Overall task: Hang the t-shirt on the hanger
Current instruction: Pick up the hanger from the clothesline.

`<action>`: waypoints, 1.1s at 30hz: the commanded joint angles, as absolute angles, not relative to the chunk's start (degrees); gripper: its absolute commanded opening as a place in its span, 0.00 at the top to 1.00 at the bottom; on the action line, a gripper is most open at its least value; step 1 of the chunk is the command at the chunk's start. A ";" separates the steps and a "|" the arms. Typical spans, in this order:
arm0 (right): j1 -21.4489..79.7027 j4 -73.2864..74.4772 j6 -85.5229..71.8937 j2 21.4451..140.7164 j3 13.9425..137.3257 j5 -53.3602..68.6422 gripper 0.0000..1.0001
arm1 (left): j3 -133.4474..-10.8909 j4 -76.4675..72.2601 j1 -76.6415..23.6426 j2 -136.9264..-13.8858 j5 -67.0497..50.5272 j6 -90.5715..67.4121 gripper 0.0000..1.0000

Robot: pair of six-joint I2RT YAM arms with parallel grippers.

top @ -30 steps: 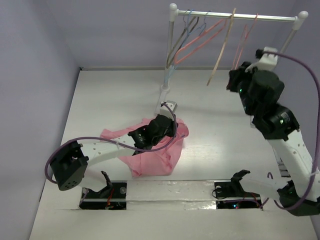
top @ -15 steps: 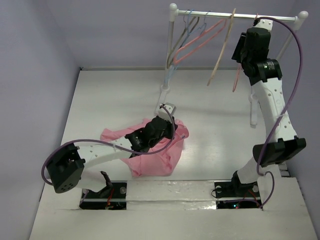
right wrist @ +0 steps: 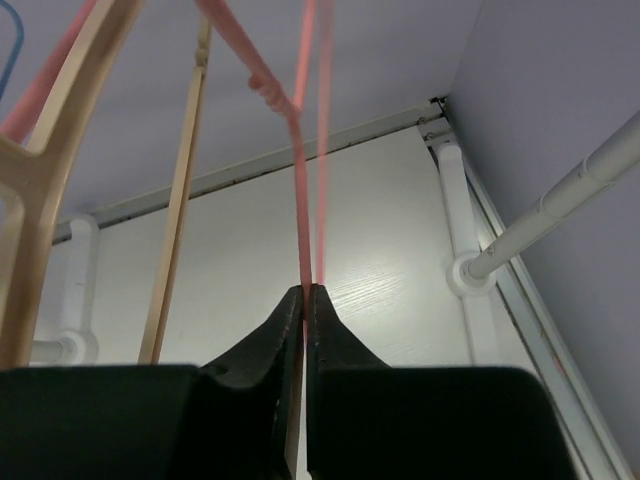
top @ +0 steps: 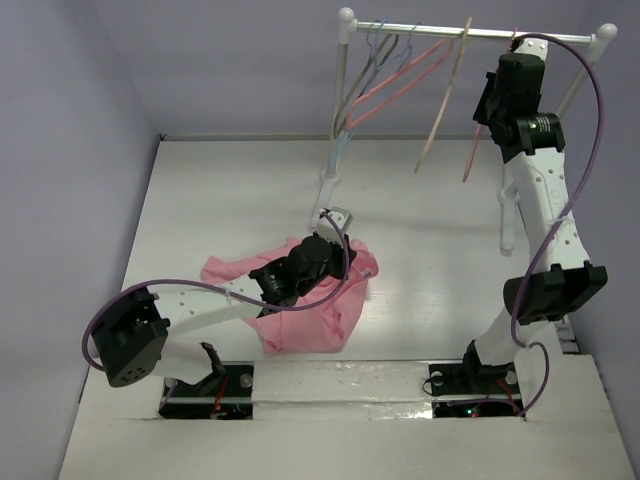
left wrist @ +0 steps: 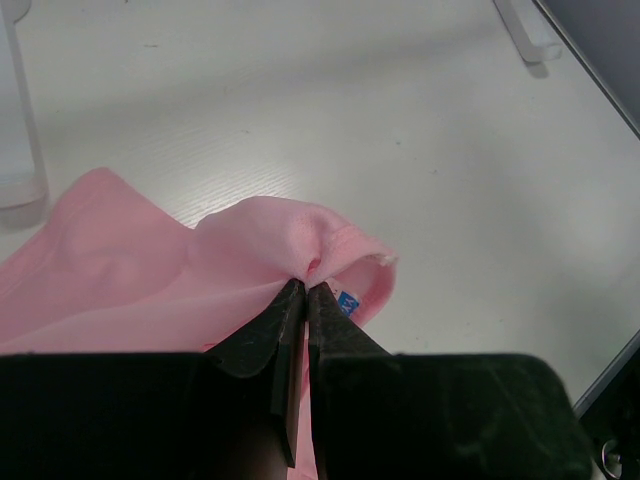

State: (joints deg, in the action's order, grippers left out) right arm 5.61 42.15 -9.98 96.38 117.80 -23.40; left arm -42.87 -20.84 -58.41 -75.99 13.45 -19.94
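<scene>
The light pink t-shirt (top: 310, 322) lies crumpled on the white table, left of centre. My left gripper (top: 338, 262) is shut on a bunched fold at its collar, beside a small blue label; the left wrist view shows the fingertips (left wrist: 306, 285) pinching the t-shirt (left wrist: 150, 270). The thin salmon-pink hanger (top: 473, 155) hangs at the right end of the rail. My right gripper (top: 488, 108) is raised up to it and shut on its thin pink frame (right wrist: 302, 200), with the closed tips (right wrist: 305, 290) on the lower strands.
The metal rail (top: 430, 30) also carries a tan wooden hanger (top: 445, 95), a second pink hanger (top: 400, 85) and blue and grey wire hangers (top: 375, 55). The rack's left post (top: 335, 150) stands behind the shirt. Its right post (right wrist: 560, 205) is close to my right gripper.
The right arm has swung across and a little down to the salmon-pink hanger, shifting it slightly. The left gripper stays on the shirt, almost still.
</scene>
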 commanded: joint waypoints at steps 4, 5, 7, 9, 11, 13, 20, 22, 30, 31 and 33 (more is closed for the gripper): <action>5.36 38.24 -8.18 93.78 116.98 -21.89 1.00 | -42.98 -23.12 -58.36 -74.88 14.50 -18.72 1.00; 5.36 37.88 -7.91 93.17 116.98 -21.54 1.00 | -42.80 -23.46 -58.36 -74.71 14.50 -18.63 1.00; 5.36 36.57 -7.03 92.46 116.98 -21.36 1.00 | -42.54 -23.56 -58.36 -74.53 14.59 -18.81 1.00; 5.36 34.90 -6.07 90.80 116.37 -20.66 1.00 | -42.54 -23.64 -58.36 -74.53 14.50 -18.98 1.00; 5.36 33.84 -5.63 89.57 115.93 -20.22 1.00 | -42.54 -23.64 -58.36 -74.62 14.50 -18.98 1.00; 5.36 33.14 -5.27 87.98 114.88 -20.13 1.00 | -42.54 -23.64 -58.36 -74.71 14.50 -19.07 1.00; 5.36 28.22 -5.89 80.43 102.78 -18.02 1.00 | -42.01 -23.91 -58.36 -74.18 14.50 -19.07 1.00; 5.36 25.76 -6.41 76.84 96.81 -16.36 1.00 | -41.57 -24.34 -58.36 -73.92 14.50 -19.16 1.00; 5.36 21.53 -7.82 66.19 83.59 -11.52 1.00 | -41.31 -24.70 -58.36 -73.56 14.06 -19.42 1.00; 5.36 21.53 -8.34 65.40 81.84 -10.47 1.00 | -41.31 -24.70 -58.36 -73.74 13.98 -19.42 1.00; 5.36 22.06 -8.96 62.95 80.08 -9.23 1.00 | -41.31 -24.96 -58.36 -73.83 13.89 -19.42 1.00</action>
